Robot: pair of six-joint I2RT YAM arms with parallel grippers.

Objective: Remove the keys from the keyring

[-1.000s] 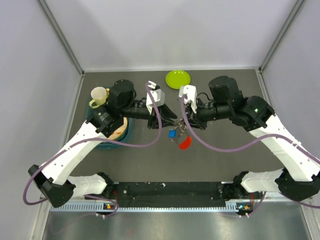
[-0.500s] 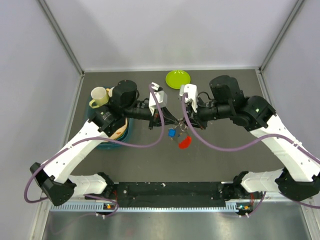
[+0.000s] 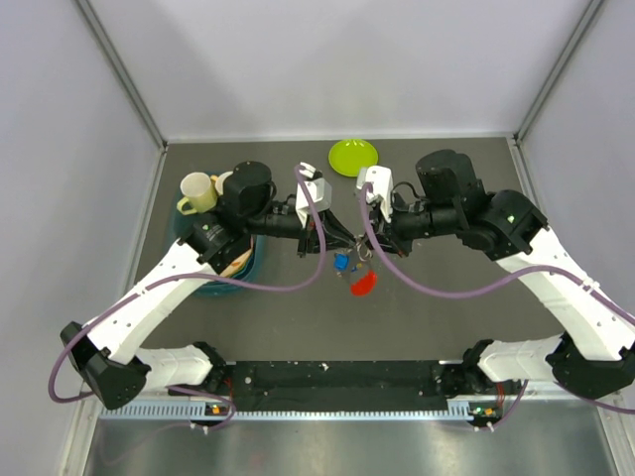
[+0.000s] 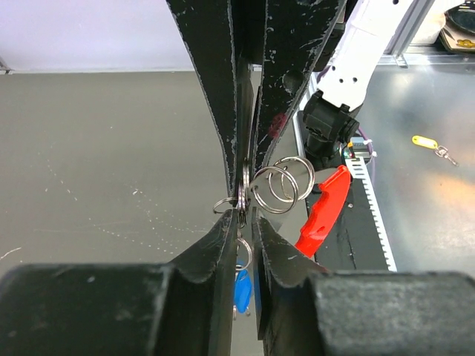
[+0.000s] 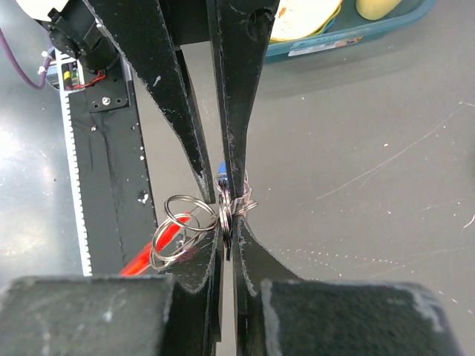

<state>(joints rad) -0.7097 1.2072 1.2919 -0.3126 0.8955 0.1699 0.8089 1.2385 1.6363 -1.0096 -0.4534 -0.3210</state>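
Both grippers meet at the table's middle, tip to tip. My right gripper (image 3: 360, 241) (image 5: 226, 233) is shut on the keyring (image 5: 225, 215), a stack of thin silver coils seen edge-on. My left gripper (image 3: 343, 241) (image 4: 245, 222) faces it, jaws nearly closed around the same keyring (image 4: 242, 196), a thin gap showing. Two linked silver rings (image 4: 282, 185) hang beside it. The blue key (image 3: 341, 264) (image 4: 242, 289) dangles under the left fingers. The red key (image 3: 365, 285) (image 4: 324, 211) hangs lower to the right, and shows in the right wrist view (image 5: 141, 263).
A lime-green dish (image 3: 353, 156) lies behind the grippers. A yellow cup (image 3: 196, 191) and a teal tub (image 3: 216, 281) sit at the left under the left arm. A yellow-tagged key (image 4: 427, 141) lies on the metal ledge by the arm bases.
My left gripper has nearly closed its jaws at the right gripper's tips. The hanging blue and red keys have barely shifted. The right arm has barely moved.
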